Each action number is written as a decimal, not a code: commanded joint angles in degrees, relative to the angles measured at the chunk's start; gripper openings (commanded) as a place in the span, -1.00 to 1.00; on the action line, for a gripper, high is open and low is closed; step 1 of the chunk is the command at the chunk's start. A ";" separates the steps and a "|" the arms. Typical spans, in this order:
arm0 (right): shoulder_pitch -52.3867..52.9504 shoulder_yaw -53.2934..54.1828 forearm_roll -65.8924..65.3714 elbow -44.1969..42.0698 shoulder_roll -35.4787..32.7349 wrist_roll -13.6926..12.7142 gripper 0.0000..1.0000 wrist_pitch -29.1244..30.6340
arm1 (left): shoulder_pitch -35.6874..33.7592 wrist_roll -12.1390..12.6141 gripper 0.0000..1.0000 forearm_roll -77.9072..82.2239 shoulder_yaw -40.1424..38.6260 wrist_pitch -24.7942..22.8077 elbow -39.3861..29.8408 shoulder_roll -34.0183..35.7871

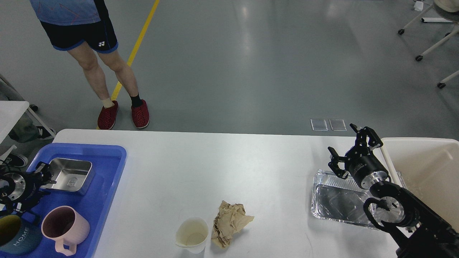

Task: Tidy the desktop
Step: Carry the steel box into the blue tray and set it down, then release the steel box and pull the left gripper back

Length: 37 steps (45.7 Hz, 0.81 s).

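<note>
The white desktop (215, 168) fills the lower half of the head view. On it lie a crumpled brown paper (229, 222), a paper cup (192, 234) and an empty foil tray (333, 202). At the left, a steel container (70, 175) rests flat in the blue tray (113, 161). My left gripper (48, 174) is at the container's left rim, its fingers open, having let go of that rim. My right gripper (349, 150) hangs open above the foil tray's far edge and holds nothing.
A pink mug (64, 227) and a dark teal mug (14, 238) stand in the blue tray's near end. A beige bin (423, 168) stands at the desktop's right end. A person (104, 71) stands beyond the far left corner.
</note>
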 commanded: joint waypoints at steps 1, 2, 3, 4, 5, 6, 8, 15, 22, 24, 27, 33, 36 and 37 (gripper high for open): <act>0.14 0.00 -0.08 -0.01 0.13 0.00 1.00 0.01 | -0.29 0.00 -0.03 -0.02 0.00 -0.17 0.00 0.39; 0.14 0.00 -0.08 -0.09 0.22 0.00 1.00 0.01 | -0.38 0.00 0.07 -0.02 0.00 -0.17 0.00 0.47; 0.23 0.00 -0.08 -0.10 0.22 0.00 1.00 0.01 | -0.46 0.00 0.14 -0.02 0.00 -0.17 0.00 0.47; 0.23 0.00 -0.08 -0.18 0.22 0.00 1.00 0.01 | -0.55 -0.09 0.21 -0.02 0.00 -0.17 0.00 0.47; 0.31 0.00 -0.08 -0.18 0.22 0.00 1.00 0.01 | -0.64 -0.09 0.29 -0.11 -0.09 -0.17 0.00 0.47; 0.31 0.00 -0.08 -0.27 0.22 0.00 1.00 0.01 | -0.73 -0.09 0.38 -0.20 -0.17 -0.09 0.00 0.47; 0.40 0.00 -0.08 -0.27 0.22 0.00 1.00 0.01 | -0.99 -0.26 0.56 -0.46 -0.26 -0.09 0.00 0.47; 0.58 0.00 -0.08 -0.27 0.66 0.00 1.00 0.01 | -4.24 -0.79 0.77 -0.81 -0.26 -0.70 -0.70 0.56; 0.58 0.00 -0.08 -0.10 0.84 0.00 1.00 0.01 | -6.79 -0.62 0.77 -0.81 -0.09 -0.79 -3.33 0.74; 0.49 0.00 -0.08 -0.18 0.84 0.00 1.00 0.01 | -7.40 -0.62 0.77 -0.64 0.00 -0.61 -5.79 1.18; 0.32 0.00 -0.08 -0.18 0.84 0.00 1.00 0.01 | -7.67 -0.62 0.77 -0.64 -0.09 0.17 -11.41 3.28; 0.05 0.00 -0.08 -0.18 0.84 0.00 1.00 0.01 | -7.76 -0.62 0.77 -0.64 -0.18 4.65 -29.33 10.48; -0.04 0.00 -0.08 -0.01 1.19 0.00 1.00 0.01 | -7.67 -0.62 0.77 -0.64 -0.18 7.73 -37.59 13.82; -0.04 0.00 -0.08 -0.01 1.36 0.00 1.00 0.01 | -7.58 -0.62 0.77 -0.64 -0.18 8.17 -39.88 14.79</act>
